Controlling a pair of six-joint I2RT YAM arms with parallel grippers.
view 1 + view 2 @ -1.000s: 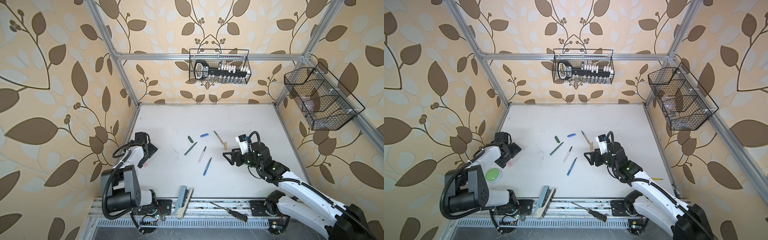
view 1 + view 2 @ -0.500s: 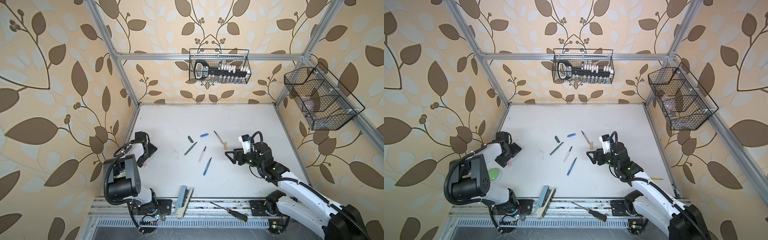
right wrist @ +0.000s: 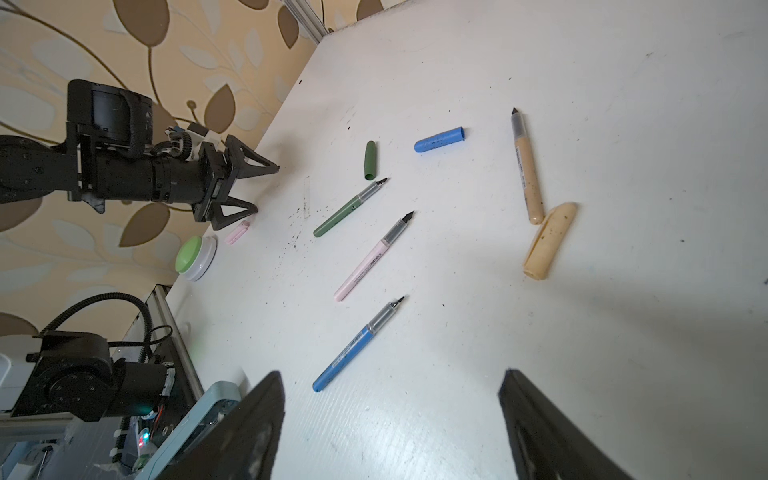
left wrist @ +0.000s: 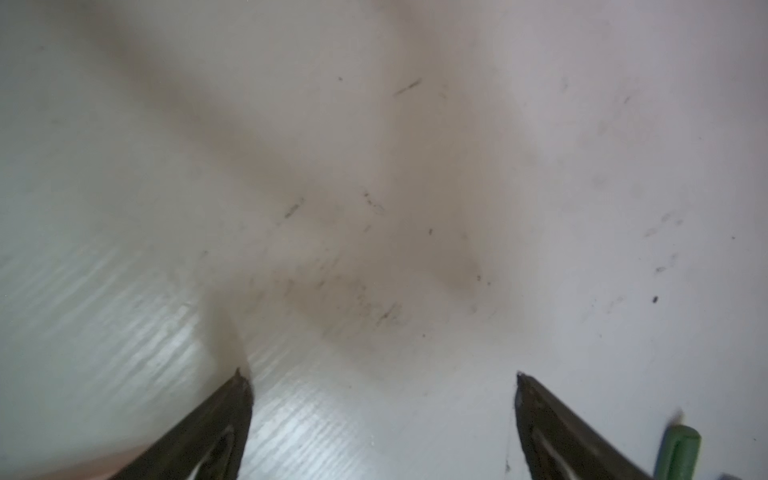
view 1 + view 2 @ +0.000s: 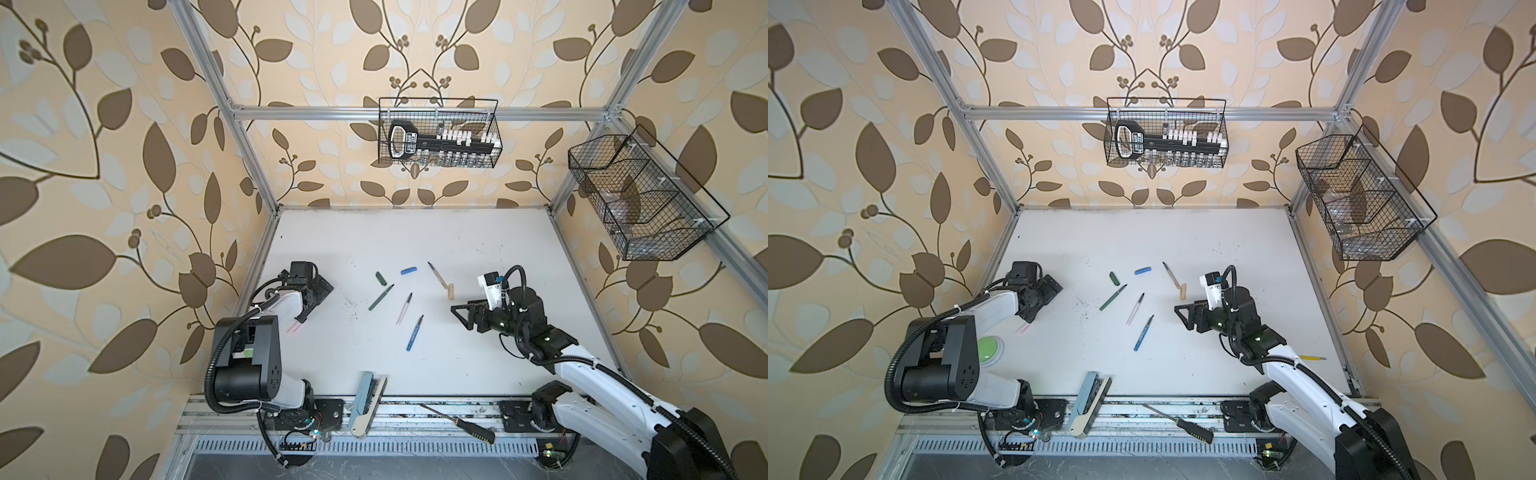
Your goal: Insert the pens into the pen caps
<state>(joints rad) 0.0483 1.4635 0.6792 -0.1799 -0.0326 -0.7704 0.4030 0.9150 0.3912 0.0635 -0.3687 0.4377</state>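
Tabletop [image 3: 457, 62]: pink cap [image 3: 237, 232] beside left fingers [image 3: 232, 212].

I see tabletop [image 3: 623, 124] white, faint ribbed grain, soft sheen under light, scuffed, dark specks all over. I read pink pen [image 3: 365, 259] as matt plastic barrel, clear grey grip section. Matt too: tan cap [image 3: 549, 241], blue cap [image 3: 439, 139], both dirt-flecked. Matt black plastic on right gripper fingers [image 3: 249, 428]. Bare brushed metal on frame rail [image 5: 332, 112]. Black-coated metal mesh for wire basket [image 5: 673, 237]. Matt finish on wallpaper [image 5: 104, 208].
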